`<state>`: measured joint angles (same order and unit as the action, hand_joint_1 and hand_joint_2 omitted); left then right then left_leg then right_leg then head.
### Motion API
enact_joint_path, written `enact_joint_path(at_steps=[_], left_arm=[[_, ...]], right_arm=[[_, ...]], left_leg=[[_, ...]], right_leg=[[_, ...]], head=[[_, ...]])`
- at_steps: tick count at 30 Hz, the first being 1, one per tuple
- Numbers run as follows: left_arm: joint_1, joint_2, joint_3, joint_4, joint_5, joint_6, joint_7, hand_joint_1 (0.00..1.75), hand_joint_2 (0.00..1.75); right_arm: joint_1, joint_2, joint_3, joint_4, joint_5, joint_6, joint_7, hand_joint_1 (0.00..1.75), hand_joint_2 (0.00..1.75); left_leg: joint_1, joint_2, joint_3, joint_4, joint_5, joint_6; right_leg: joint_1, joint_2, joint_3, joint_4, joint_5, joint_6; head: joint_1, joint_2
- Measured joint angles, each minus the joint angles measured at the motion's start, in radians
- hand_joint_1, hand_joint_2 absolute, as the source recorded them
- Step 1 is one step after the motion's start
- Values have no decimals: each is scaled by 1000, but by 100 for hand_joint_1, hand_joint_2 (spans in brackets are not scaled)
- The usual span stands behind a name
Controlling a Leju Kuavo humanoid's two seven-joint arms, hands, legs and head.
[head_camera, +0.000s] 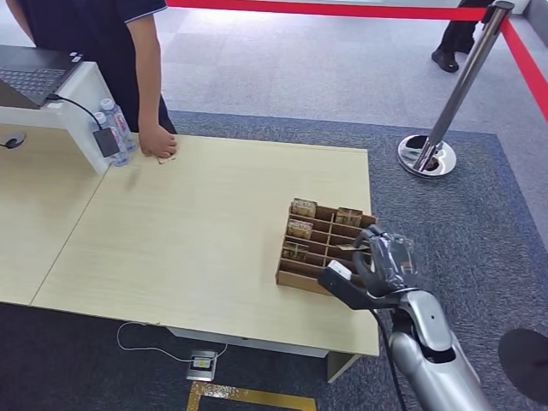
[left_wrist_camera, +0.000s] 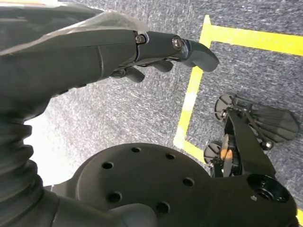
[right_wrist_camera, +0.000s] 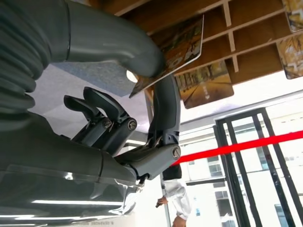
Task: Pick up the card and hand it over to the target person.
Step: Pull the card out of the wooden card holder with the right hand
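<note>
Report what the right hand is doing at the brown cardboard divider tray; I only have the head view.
Observer: In the right wrist view, the right hand pinches a thin picture-printed card between its grey thumb and a dark finger.
Operator: Place that card against the tray.
Observer: It shows against the dividers of the brown cardboard divider tray, beside another printed card lying in a compartment.
Operator: Report the left hand.
Observer: In the left wrist view, the left hand holds nothing, over grey carpet with a yellow tape line.

Pale wooden table [head_camera: 193, 231] on grey carpet [head_camera: 310, 77], red barrier rope [head_camera: 323, 8]
</note>
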<state>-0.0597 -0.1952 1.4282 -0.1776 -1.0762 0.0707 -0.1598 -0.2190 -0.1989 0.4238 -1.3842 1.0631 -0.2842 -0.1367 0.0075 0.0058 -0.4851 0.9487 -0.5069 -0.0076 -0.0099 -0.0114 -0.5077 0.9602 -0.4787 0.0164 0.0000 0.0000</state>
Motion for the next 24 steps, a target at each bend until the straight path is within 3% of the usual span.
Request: enact_joint_path(at_steps=[16, 24], left_arm=[[-2, -6, -4, -8, -4, 1, -21, 0, 175], [-10, 2, -18, -8, -21, -11, -25, 0, 175]], right_arm=[[42, 8, -28, -216, 49, -59, 4, 175, 175], [-97, 109, 58, -76, 80, -85, -26, 175, 175]], left_leg=[[0, 1, 0, 0, 0, 0], [0, 7, 1, 0, 0, -1]], right_leg=[[0, 1, -1, 0, 0, 0], [0, 6, -2, 1, 1, -1]], head=[[0, 0], [0, 0]])
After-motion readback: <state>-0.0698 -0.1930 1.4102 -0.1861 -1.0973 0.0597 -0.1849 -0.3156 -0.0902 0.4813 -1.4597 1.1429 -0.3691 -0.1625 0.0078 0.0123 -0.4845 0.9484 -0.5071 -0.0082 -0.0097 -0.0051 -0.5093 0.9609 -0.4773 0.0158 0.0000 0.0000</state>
